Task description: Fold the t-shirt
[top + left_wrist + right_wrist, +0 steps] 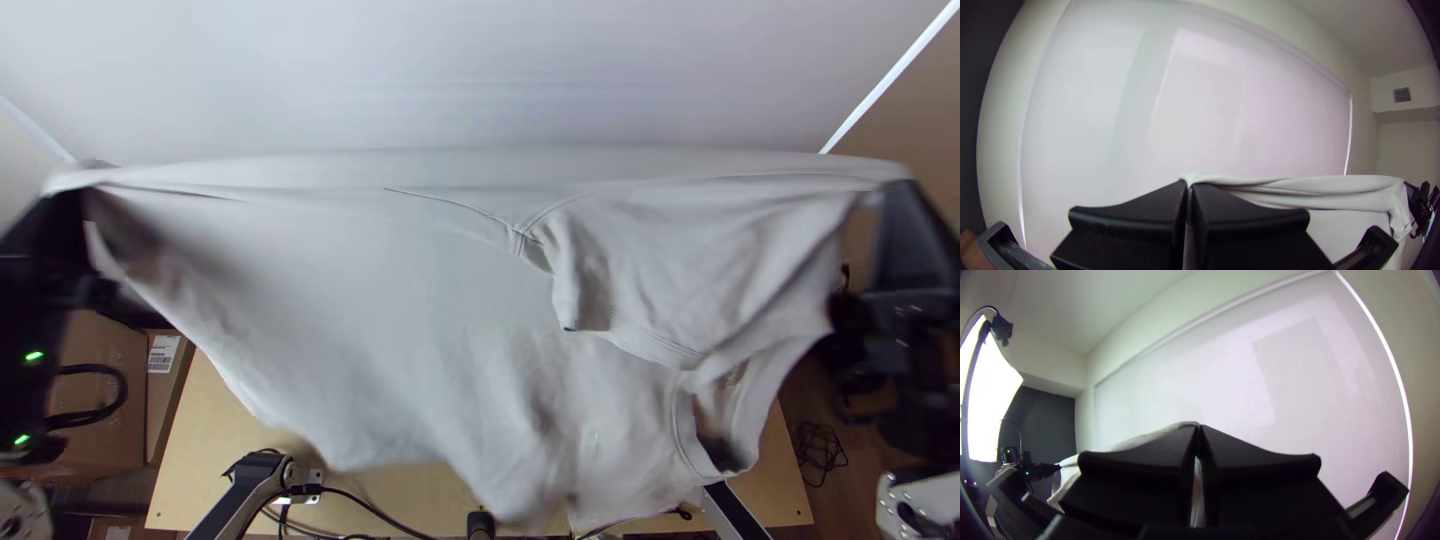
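T-shirt (400, 300) hangs, long axis left-right; collar (683, 430) toward right.

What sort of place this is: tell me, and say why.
Probably a robotics lab: a black left gripper and black right gripper hold up a pale grey cloth t-shirt above a light wooden table, and a bright white panel lamp stands nearby.

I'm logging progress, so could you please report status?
Left gripper, right gripper shut on t-shirt. T-shirt stretched between them, body hanging. Cables by near edge of table.

The t-shirt (400, 300) hangs (stretched sideways) above the table (205, 430).
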Tool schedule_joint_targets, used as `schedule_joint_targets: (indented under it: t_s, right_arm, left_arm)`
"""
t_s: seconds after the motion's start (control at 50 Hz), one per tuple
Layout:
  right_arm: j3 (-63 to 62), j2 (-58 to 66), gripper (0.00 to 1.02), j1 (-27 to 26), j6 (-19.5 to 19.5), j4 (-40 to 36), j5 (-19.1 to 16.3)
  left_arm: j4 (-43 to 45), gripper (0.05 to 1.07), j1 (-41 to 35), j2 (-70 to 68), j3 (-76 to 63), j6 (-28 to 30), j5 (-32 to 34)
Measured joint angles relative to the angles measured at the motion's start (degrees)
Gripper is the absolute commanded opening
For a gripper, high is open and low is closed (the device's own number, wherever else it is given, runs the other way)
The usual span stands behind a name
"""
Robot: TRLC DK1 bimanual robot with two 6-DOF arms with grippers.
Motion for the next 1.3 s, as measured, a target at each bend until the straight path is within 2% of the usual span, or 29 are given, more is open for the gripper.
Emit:
schedule_joint_targets:
  t_s: [0.34,0.44,0.56,0.82,1.06,1.3]
  right_arm:
    - [-36.6,-3.7,0.02,3.7,1.0,-0.6,1.7]
    - [-45.3,-2.8,0.02,3.7,1.5,2.5,1.9]
    - [-50.0,2.4,0.02,3.7,2.7,8.9,2.0]
    - [-50.0,22.4,0.02,2.7,3.8,20.6,2.1]
    - [-38.8,43.8,0.02,0.1,3.8,22.3,1.9]
    - [-26.6,58.1,0.02,-0.6,3.8,23.5,1.9]
  left_arm:
    - [0.4,0.08,-2.2,-5.1,-40.5,-1.1,3.2]
    - [4.9,0.08,-2.3,-3.3,-46.1,-0.4,3.6]
    - [11.5,0.08,-2.1,2.7,-47.7,0.2,3.6]
    - [22.4,0.08,0.0,22.4,-46.7,1.7,4.0]
    - [26.5,0.08,0.8,42.0,-37.8,2.0,4.7]
    - [28.4,0.08,0.8,56.7,-24.9,1.9,4.7]
